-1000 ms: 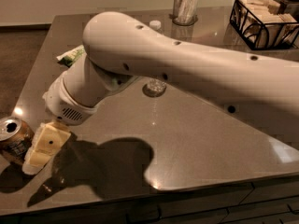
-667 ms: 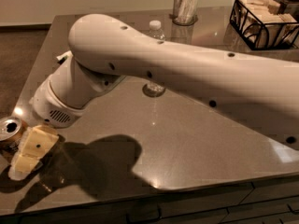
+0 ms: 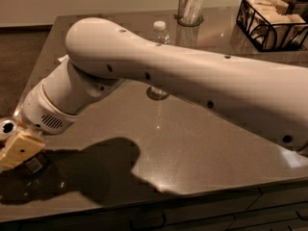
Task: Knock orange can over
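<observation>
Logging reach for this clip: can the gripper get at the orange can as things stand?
Likely yes: the gripper is at the table's near corner, right against the orange can, with nothing visible between them.

Claw [image 3: 17, 151] against orange can [image 3: 6, 128]

Water bottle [image 3: 160, 34], glass holder [image 3: 190, 8], wire basket [image 3: 254, 29] on dark table [image 3: 207, 143].
</observation>
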Motion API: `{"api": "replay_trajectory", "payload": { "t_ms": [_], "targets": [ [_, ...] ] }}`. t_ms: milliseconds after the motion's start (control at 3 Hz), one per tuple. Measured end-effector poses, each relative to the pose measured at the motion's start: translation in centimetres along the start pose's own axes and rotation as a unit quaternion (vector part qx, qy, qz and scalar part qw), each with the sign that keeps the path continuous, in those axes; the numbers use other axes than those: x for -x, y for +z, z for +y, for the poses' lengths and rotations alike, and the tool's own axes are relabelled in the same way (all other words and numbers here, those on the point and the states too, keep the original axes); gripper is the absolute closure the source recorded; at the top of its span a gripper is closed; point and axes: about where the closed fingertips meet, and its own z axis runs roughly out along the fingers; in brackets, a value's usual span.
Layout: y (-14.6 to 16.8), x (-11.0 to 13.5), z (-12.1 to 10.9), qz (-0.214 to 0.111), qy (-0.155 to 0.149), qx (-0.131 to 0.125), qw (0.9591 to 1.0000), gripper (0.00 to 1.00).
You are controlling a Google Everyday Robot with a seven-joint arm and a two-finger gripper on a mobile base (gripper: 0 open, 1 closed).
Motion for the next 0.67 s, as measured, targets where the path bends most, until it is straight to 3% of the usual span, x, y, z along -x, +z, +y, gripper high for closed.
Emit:
{"api": "replay_trajectory", "payload": {
  "t_ms": [333,667],
  "targets": [
    [-1.9,0.5,0.3,-0.009,0.015,-0.021,0.9996,0.72],
    [-6.2,0.8,0.6,0.02,0.034,-0.066,0.997,0.96]
  ]
}}
